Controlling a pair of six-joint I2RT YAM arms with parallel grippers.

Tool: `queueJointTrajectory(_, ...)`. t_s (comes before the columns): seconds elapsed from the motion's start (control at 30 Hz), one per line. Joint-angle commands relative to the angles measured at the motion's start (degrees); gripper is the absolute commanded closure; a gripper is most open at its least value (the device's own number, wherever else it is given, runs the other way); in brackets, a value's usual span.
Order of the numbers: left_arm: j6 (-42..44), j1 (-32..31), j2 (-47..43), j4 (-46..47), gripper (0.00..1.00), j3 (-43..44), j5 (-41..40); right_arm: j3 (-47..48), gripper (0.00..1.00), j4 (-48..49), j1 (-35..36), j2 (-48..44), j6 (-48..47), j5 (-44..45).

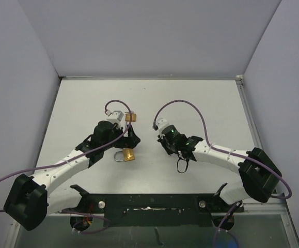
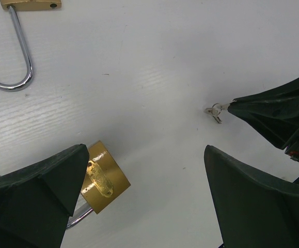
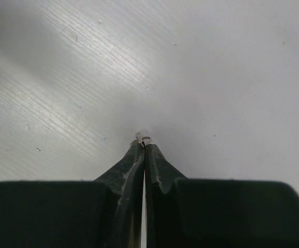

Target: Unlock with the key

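Observation:
My right gripper (image 3: 143,144) is shut on a small silver key (image 3: 143,138) that pokes out past its tips, just above the white table. The left wrist view shows that key (image 2: 215,110) at the right gripper's tip, right of centre. My left gripper (image 2: 146,155) hangs open over the table with nothing between its fingers. A brass padlock (image 2: 104,177) lies on the table below, seen at the inner side of the left finger (image 2: 46,186). A second padlock's steel shackle (image 2: 15,62) is at the top left. In the top view the left gripper (image 1: 130,138) and the right gripper (image 1: 163,143) face each other.
The top view shows one brass padlock (image 1: 129,155) just in front of the left gripper and another (image 1: 130,117) behind it. Grey walls enclose the white table (image 1: 201,98) on three sides. Purple cables loop off both arms, and a black mounting rail (image 1: 149,201) runs along the near edge.

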Motion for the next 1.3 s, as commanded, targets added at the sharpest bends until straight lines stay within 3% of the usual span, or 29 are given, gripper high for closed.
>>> queueJointTrajectory(0.0,-0.7,-0.3,-0.6,3.4,0.04,0.0,0.0,3.8,0.99,1.0,0.4,0.6,0.8,8.3)
queueJointTrajectory(0.23,-0.7,-0.2,-3.7,1.4,0.04,-0.6,-3.1,9.9,0.98,-3.6,2.3,5.7,2.8,20.0)
queueJointTrajectory(0.47,-0.7,0.0,-8.6,-2.2,0.04,-1.6,-8.1,17.7,0.97,-9.2,5.3,15.7,4.8,23.5)
queueJointTrajectory(0.6,-0.2,0.4,-10.8,-3.5,0.03,-1.9,-9.3,17.3,0.82,-7.2,5.2,15.5,5.6,18.6)
queueJointTrajectory(0.67,0.0,0.5,-10.9,-3.5,0.03,-1.8,-9.2,16.8,0.58,-6.7,4.5,14.8,6.1,16.1)
queueJointTrajectory(0.7,0.1,0.5,-10.7,-3.5,0.03,-1.7,-8.9,16.5,0.51,-6.7,4.0,14.4,6.3,14.7)
queueJointTrajectory(0.83,0.2,0.6,-9.1,-2.9,0.03,-1.2,-7.8,15.5,0.41,-8.0,0.7,12.5,7.9,9.7)
queueJointTrajectory(0.97,0.1,0.6,-7.9,-1.9,0.03,-1.1,-7.3,14.5,0.39,-10.1,-4.3,11.4,8.9,3.3)
queueJointTrajectory(1.27,-0.1,0.6,-6.9,-1.1,0.03,-1.4,-6.9,12.0,0.43,-10.1,-5.2,10.8,7.8,0.2)
